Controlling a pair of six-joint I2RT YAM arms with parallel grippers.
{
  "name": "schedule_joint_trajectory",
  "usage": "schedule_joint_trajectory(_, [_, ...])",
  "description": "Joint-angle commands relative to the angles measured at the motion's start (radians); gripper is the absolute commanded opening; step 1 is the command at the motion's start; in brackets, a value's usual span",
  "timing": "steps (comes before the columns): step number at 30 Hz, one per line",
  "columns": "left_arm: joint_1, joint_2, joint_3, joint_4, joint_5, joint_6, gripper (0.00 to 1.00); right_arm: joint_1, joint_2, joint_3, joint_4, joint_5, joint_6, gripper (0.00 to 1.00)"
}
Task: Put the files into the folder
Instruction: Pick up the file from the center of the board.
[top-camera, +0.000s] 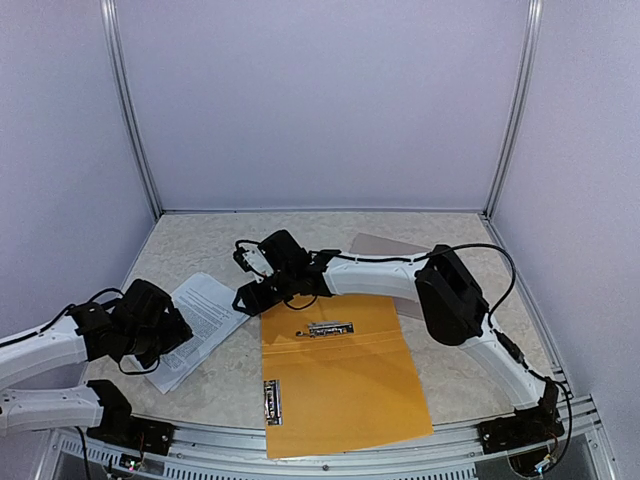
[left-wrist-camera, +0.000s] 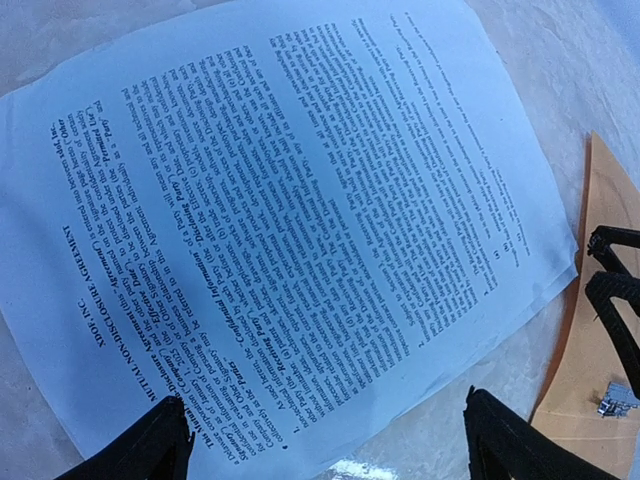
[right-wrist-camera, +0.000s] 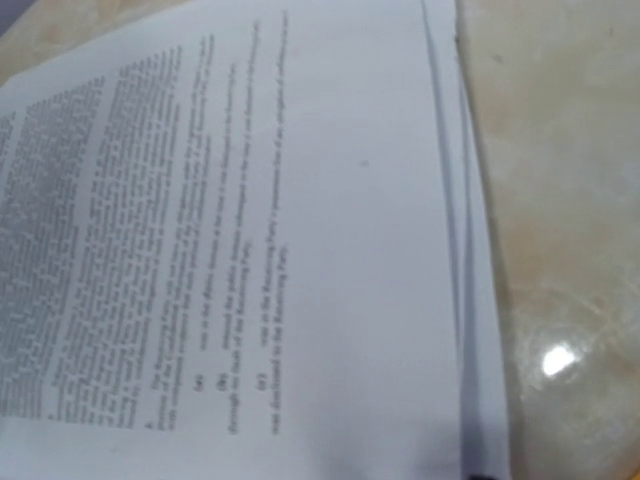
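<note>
Black and two-fingered, the left pincer (left-wrist-camera: 325, 452) hangs released, its fingers (left-wrist-camera: 150, 445) spread wide with nothing between them, over one edge of the files (left-wrist-camera: 300, 220). These are thin white paper sheets covered in dense black print: tight paragraphs with a few bold italic headings, and a title line near one short edge that reads "MUTUAL NON-DISCLOSURE AGREEMENT". They lie flat on the beige stone-patterned desk (top-camera: 200, 235), close to its left edge and turned at a slant. The sheets are slightly fanned, so one peeks out from under another.

The right pincer (top-camera: 243, 276), also black, reaches across on its white arm (top-camera: 380, 272) to the files' far right corner, low over the desk. Its wrist view is filled by the top sheet, sparsely printed toward its end, with the offset edges of the sheets beneath showing along one side. From above I cannot tell whether it is clenched on the paper or released.

Just right of the files lies the orange card folder (top-camera: 345, 385), open and flat, running to the middle of the desk's near edge. One small metal clip (top-camera: 330, 328) sits near its far edge, and a second metal clip (top-camera: 272, 402) on its left edge. A taupe cover (top-camera: 385, 246) lies behind that arm, toward the far right corner.
</note>
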Motion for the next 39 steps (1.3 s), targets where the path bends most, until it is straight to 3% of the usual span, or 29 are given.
schedule_joint_trajectory(1, [0.001, 0.038, -0.014, -0.023, 0.007, -0.037, 0.91, -0.009, 0.049, 0.04, -0.033, -0.031, 0.026, 0.61])
schedule_joint_trajectory(13, [0.001, 0.103, -0.046, 0.055, 0.052, -0.023, 0.86, -0.014, 0.089, 0.072, -0.022, -0.052, 0.05, 0.54])
schedule_joint_trajectory(28, [-0.001, 0.144, -0.071, 0.116, 0.064, 0.004, 0.83, -0.016, 0.101, 0.071, -0.014, -0.036, 0.062, 0.26])
schedule_joint_trajectory(39, [-0.001, 0.141, -0.074, 0.121, 0.057, 0.018, 0.82, -0.025, 0.032, -0.011, 0.042, 0.009, 0.073, 0.0])
